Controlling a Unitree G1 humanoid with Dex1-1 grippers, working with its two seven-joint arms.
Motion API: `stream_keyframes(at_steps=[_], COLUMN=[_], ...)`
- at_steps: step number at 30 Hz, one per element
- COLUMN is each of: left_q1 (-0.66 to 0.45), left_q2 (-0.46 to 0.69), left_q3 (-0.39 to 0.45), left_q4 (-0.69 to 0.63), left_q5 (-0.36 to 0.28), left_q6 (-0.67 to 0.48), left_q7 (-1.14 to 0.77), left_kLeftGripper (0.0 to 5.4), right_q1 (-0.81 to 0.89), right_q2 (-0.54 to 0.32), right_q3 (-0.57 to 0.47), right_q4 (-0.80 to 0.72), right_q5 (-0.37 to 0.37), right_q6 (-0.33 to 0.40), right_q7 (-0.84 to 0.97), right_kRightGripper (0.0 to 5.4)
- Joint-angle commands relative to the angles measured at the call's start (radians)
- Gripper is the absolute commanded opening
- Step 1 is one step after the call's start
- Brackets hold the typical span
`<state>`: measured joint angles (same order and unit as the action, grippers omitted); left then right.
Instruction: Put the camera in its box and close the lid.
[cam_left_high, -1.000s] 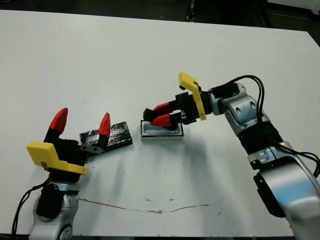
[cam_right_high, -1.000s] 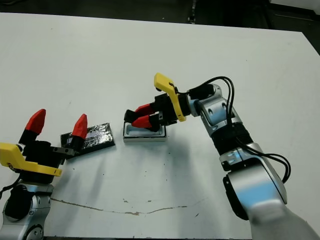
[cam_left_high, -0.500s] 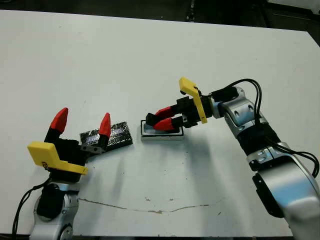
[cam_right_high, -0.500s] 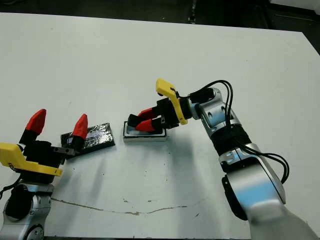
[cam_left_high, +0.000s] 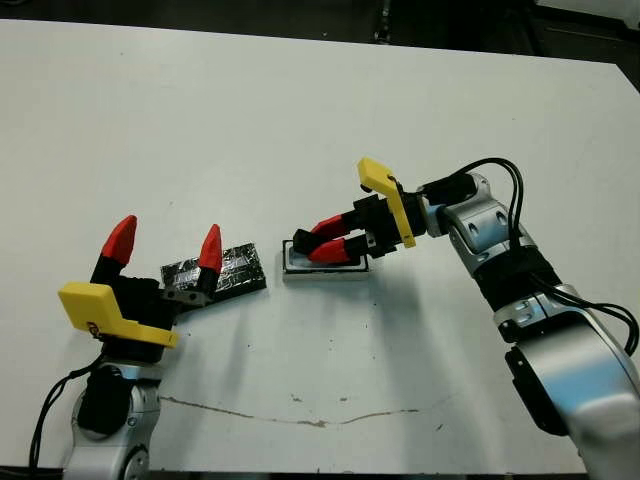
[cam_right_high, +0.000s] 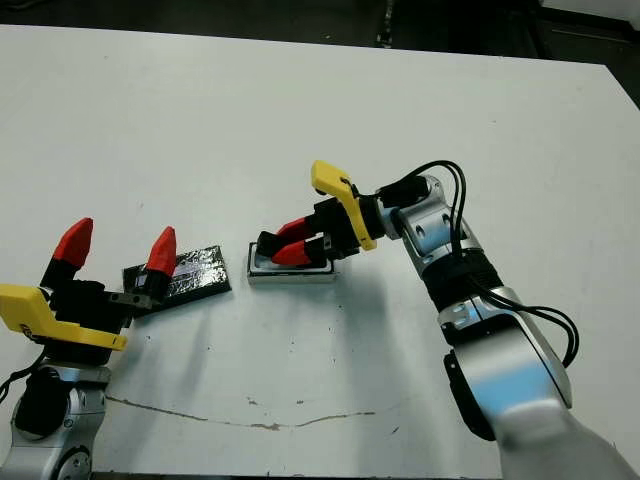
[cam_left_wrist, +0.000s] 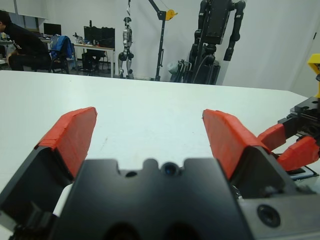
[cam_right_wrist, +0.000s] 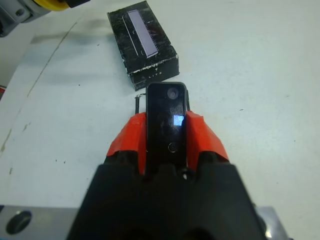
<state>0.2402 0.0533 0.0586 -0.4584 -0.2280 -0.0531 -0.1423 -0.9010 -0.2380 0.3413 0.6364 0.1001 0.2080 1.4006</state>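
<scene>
Step in hand: placing — the right gripper has the camera clamped between its red fingers and holds it low over the box, roughly along the box's length.
Camera: black bar, small glowing patch on its face, gripped by its long sides; whether it already touches the box floor cannot be told.
Box: near the middle of the worktop, mostly hidden under the right gripper; only its near wall and dark rim show.
Lid: lies flat to the left of the box, a small gap between them — shiny black, a pale stripe along it.
Left gripper: hovers at the lid's left end, fingers spread wide, grasping nothing.
Next move, as judged: seat the camera level inside the white walls, then release and draw the right arm back clear; the fit looks close, so a tilted end could catch on a wall. After that the lid must be picked up and set squarely over the box.
Progress: about midway — the camera not yet let go, the lid untouched.
Surface: plain white worktop, with a thin brownish scuff line along the near edge.
Room: beyond the far edge, an open lab with stands, dark equipment and a desk; a seated person at far left.
</scene>
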Motion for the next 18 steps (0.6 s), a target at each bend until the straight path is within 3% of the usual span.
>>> stream_keyframes(at_steps=[1, 4, 7, 18], left_q1=[0.011, 0.011, 0.013, 0.017], left_q2=[0.002, 0.002, 0.002, -0.001], left_q3=[0.002, 0.001, -0.001, -0.004], left_q4=[0.012, 0.016, 0.006, 0.007], left_q5=[0.002, 0.005, -0.003, -0.001], left_q6=[-0.011, -0.015, 0.0, -0.004], left_q7=[-0.004, -0.004, -0.003, -0.001], left_kLeftGripper=[5.4, 5.4, 5.4, 5.4], right_q1=[0.014, 0.02, 0.007, -0.011], right_q2=[-0.055, -0.059, -0.061, -0.06], right_q3=[-0.004, -0.005, 0.005, 0.022], right_q4=[-0.004, -0.014, -0.012, 0.01], right_q5=[-0.026, -0.033, -0.037, -0.057], right_q6=[-0.008, -0.025, 0.027, -0.062], right_q7=[-0.005, -0.017, -0.007, 0.046], right_kRightGripper=[1.68, 1.68, 1.68, 3.28])
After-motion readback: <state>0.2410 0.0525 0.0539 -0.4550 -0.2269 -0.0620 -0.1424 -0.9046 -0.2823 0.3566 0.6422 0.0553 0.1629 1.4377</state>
